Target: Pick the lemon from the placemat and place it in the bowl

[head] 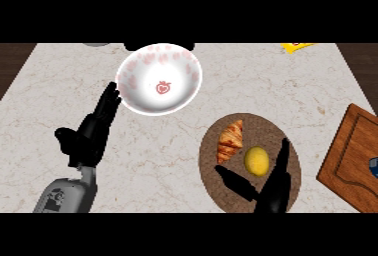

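Small yellow lemon (256, 160) on the brown oval placemat (262, 127), just beside a golden croissant (230, 141). Black right hand (272, 190) close by the lemon, fingers straight, thumb spread wide, holding nothing. Black left hand (92, 131) flat and open, next to the white bowl with pink strawberries (159, 79).

A croissant (230, 141) lies right of the middle of the pale marble counter (66, 90). At the right edge sits a wooden cutting board (354, 155) with something blue (373, 167) on it. A yellow item (297, 46) lies at the far edge.
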Controlling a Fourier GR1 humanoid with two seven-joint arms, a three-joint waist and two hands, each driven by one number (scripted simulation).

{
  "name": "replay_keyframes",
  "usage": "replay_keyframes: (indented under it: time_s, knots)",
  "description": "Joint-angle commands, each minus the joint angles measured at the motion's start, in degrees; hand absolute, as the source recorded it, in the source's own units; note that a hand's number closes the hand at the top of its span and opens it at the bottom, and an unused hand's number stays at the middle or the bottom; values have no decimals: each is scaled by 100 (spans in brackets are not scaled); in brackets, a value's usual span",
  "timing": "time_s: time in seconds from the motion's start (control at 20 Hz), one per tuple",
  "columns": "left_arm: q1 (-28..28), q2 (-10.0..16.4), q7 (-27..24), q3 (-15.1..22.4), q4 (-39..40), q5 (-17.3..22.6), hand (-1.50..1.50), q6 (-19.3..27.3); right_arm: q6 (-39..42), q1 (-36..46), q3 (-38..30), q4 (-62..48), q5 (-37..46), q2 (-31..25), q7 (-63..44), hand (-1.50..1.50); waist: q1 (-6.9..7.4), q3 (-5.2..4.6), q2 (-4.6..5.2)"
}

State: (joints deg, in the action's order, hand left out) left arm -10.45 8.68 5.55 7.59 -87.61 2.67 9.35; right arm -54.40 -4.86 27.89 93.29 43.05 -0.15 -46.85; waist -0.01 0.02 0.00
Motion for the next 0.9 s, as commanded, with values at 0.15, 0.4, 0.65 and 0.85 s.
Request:
replay_keyframes:
  time_s: [0.15,0.4,0.65,0.85]
  knots:
    - [301,-215,-409,81,209,-267,0,16,216,133,-548,-468,388,2,-552,-150,-19,-5,-1]
    - [320,-156,-269,-94,35,-218,0,-205,58,-38,-200,-942,342,12,-399,-150,0,-2,-3]
    - [16,-123,-127,-420,208,-108,0,-404,-102,552,-506,-1636,-730,10,456,-150,2,0,3]
    - [335,-233,52,-92,-318,-217,0,-271,930,1025,-294,-1784,-94,-153,103,150,46,-3,-3]
